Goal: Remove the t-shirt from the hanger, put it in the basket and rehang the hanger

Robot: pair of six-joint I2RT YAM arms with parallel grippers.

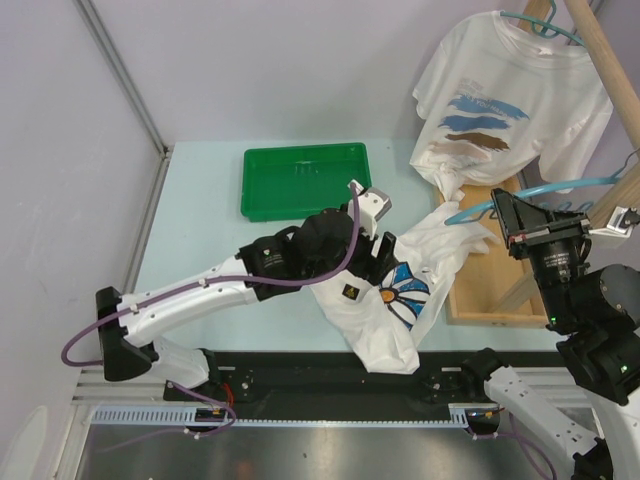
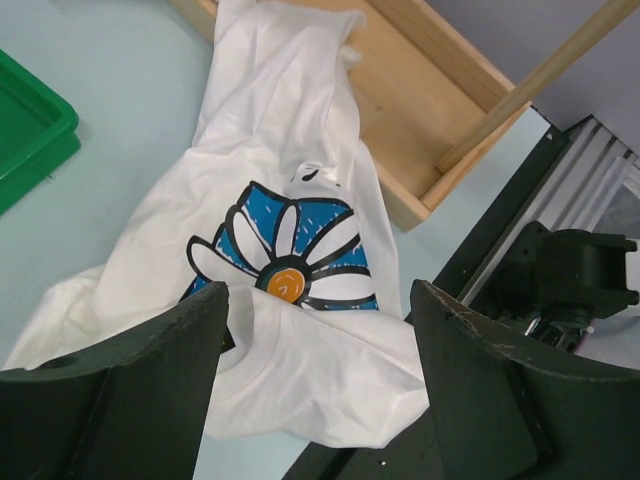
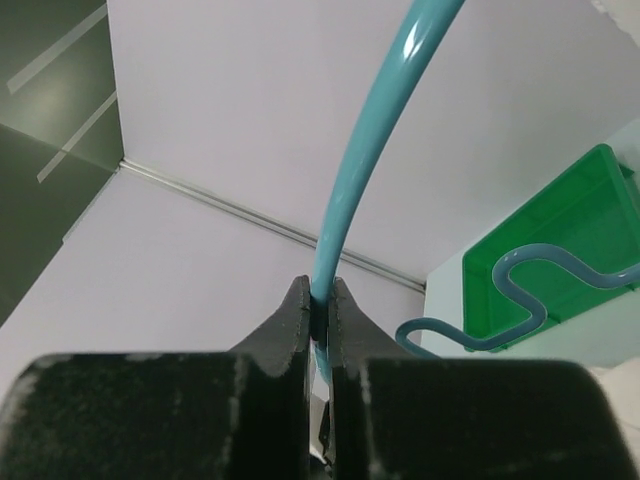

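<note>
In the top view, the daisy-print t-shirt (image 1: 395, 295) is seen crumpled on the surface (image 1: 200, 240). One corner is raised towards the teal hanger (image 1: 575, 183), which is gripped by the right claw (image 1: 508, 215). In the left wrist view, the left claw (image 2: 320, 300) is spread wide just above the shirt, with nothing held. In the right wrist view, the hanger is pinched tight and shown bare. The removal is judged done; the hanger's tip is free of the shirt.

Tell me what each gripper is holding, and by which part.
Right gripper is shut on the teal hanger, pinching its thin curved bar. Left gripper is open over the flower t-shirt, holding nothing.
</note>
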